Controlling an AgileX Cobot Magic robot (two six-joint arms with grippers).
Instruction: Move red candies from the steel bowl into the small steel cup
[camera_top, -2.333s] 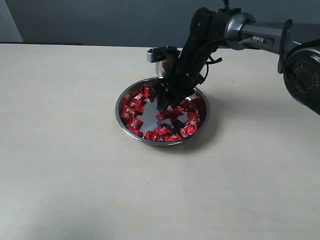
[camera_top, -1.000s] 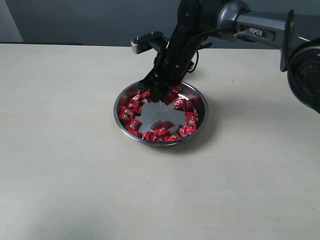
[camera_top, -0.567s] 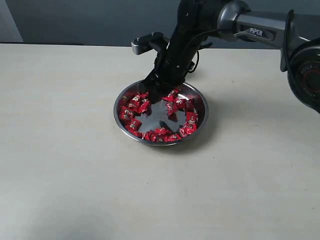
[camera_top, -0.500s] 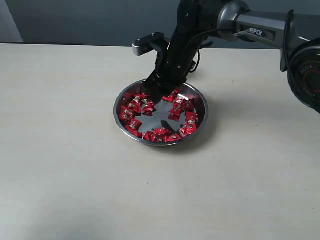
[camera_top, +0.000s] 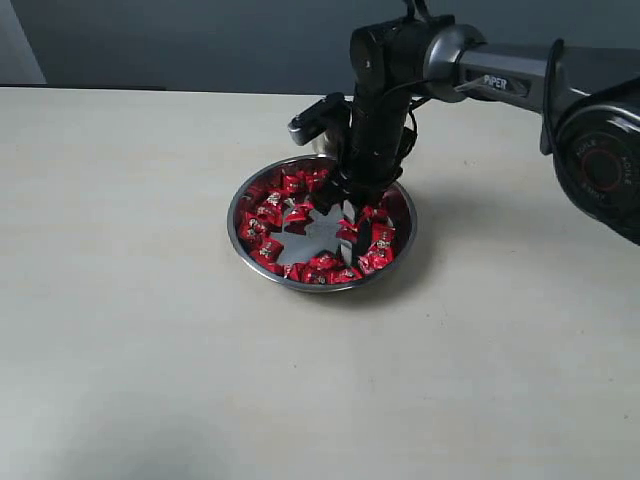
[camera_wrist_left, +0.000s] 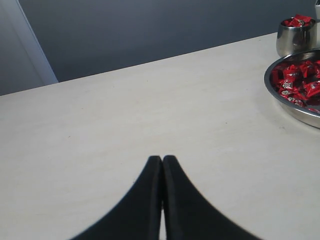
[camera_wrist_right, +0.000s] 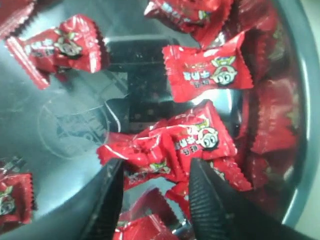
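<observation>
bowl: sits on the table, about mid-scene in the exterior view. You can see bare steel at its centre.
candies: red wrappers ringed round the bowl's inner wall, several piled on one another. More of them fill the cup to the brim.
cup: upright on the table just beside the bowl's rim. In the exterior view the right arm hides nearly all of it, so you see it clearly only from the left wrist.
right gripper: down inside the bowl, tips close to the steel floor. Your jaws stand apart and clamp nothing. One candy lies across the gap between the two fingers, with a second overlapping it beside the other finger.
left gripper: clenched, fingers pressed flat together with nothing between them — it hangs high over bare table, well apart from the bowl and cup.
</observation>
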